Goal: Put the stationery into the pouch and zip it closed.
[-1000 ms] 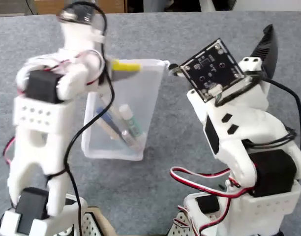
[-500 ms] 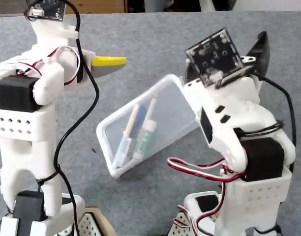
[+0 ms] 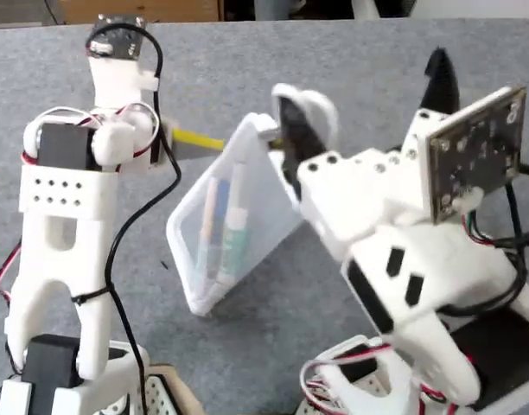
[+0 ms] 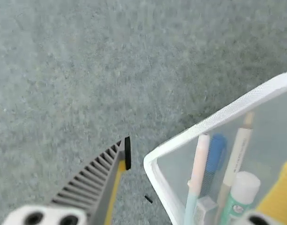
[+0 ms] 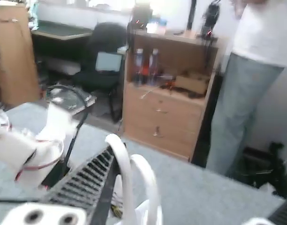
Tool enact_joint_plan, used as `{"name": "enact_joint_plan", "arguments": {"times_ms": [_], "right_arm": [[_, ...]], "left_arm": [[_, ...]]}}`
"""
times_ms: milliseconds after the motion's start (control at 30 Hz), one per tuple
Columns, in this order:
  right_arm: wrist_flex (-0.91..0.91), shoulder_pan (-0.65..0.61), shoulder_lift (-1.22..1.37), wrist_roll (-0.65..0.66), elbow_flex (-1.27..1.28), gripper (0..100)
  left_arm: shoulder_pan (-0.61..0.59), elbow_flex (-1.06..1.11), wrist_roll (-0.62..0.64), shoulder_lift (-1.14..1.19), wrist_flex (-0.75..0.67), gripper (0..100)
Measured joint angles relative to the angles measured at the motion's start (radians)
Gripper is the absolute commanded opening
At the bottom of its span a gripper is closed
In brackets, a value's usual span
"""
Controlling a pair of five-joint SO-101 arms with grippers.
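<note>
The translucent pouch (image 3: 247, 186) stands tilted on its lower edge, its top corner lifted. My right gripper (image 3: 286, 138) is open at the pouch's white rim (image 5: 127, 180), beside the ribbed grey finger (image 5: 87, 185). Inside the pouch lie pens (image 3: 214, 216) and a glue stick (image 3: 236, 238), slid toward the low end. My left gripper (image 3: 194, 145), with a yellow-edged finger (image 4: 113, 180), stands open just left of the pouch. In the left wrist view the pouch rim (image 4: 204, 126) lies between its fingers, without touching them. Pens (image 4: 200, 164) and the glue stick (image 4: 240, 190) show through the wall.
Grey felt (image 3: 351, 52) covers the table, with free room behind and to the left of the pouch. A small dark speck (image 4: 148, 199) lies by the pouch's corner. The right wrist view looks out at a wooden cabinet (image 5: 169, 112) beyond the table.
The pouch lay flat a second ago; the right gripper has lifted one end and swung it up steeply. The left gripper pulled away, then came back beside the pouch. The stationery slid downward.
</note>
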Motion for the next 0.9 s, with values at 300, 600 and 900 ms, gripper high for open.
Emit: {"name": "enact_joint_plan", "arguments": {"times_ms": [300, 600, 900], "right_arm": [[0.091, -0.008, -0.011, 0.058, 0.16, 51.1], [0.114, 0.18, 0.226, 0.118, 0.514, 51.2], [0.233, 0.433, 0.476, 0.097, 0.466, 51.2]], "left_arm": [[0.103, 0.006, 0.041, -0.054, 0.058, 48], [0.109, 0.006, 0.046, -0.233, 0.057, 48], [0.06, 0.141, 0.046, -0.239, 0.003, 48]]}}
